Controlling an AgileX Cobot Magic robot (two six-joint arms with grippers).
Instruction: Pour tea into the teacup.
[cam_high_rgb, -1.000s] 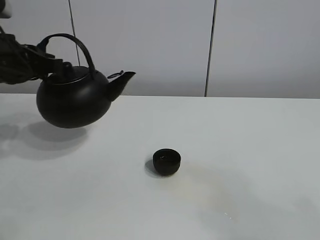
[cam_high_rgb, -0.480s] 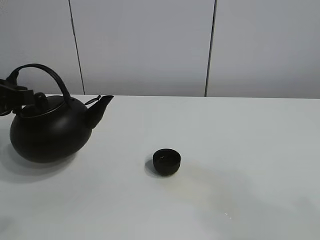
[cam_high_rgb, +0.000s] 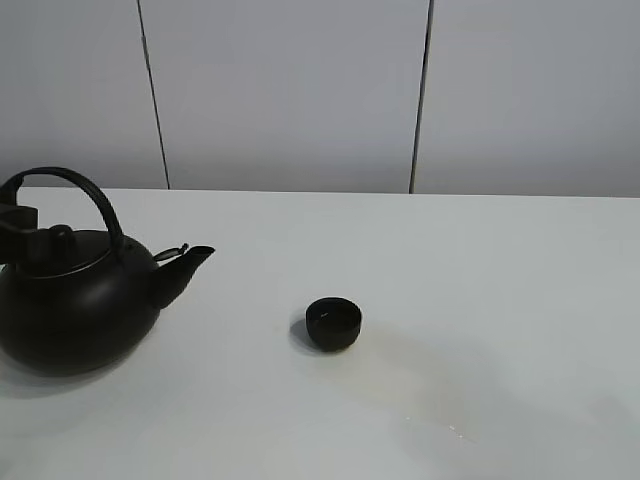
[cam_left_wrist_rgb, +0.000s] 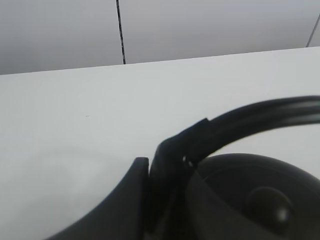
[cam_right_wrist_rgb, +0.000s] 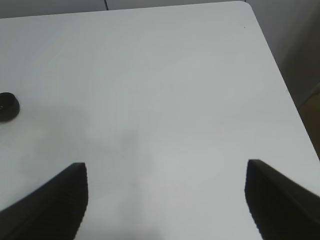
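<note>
Teacup (cam_high_rgb: 333, 323): small, round, matte black, no handle; upright on the counter (cam_high_rgb: 500, 300), near its middle and a little closer to the front edge than to the far edge; rim level, mouth upward; faint glint inside, contents impossible to tell.
Teacup from the right wrist camera: a small dark disc on bare counter, well apart from the rounded corner showing there.
Kettle (cam_high_rgb: 75, 310): large, round, black, with a lid knob (cam_high_rgb: 60, 236) and an arched handle (cam_high_rgb: 90, 187); upright by the left edge of the counter, base meeting its own shadow; spout (cam_high_rgb: 185, 268) turned toward the teacup; well apart from the teacup, bare counter between.
Left end effector (cam_left_wrist_rgb: 170, 160): clamped on the kettle's handle, close to where the arch drops toward the body; dark fingers on either side of the handle, lid just beside them.
Right end effector (cam_right_wrist_rgb: 165, 210): spread wide, gripping nothing; two dark fingers (cam_right_wrist_rgb: 50, 200) over bare counter toward the right edge, well apart from the teacup; outside the high camera's view.
Counter: white, plain, matte; soft shadows under the kettle and beside the teacup.
Wall (cam_high_rgb: 290, 90): pale grey panels behind the far edge, split by two dark vertical seams.
</note>
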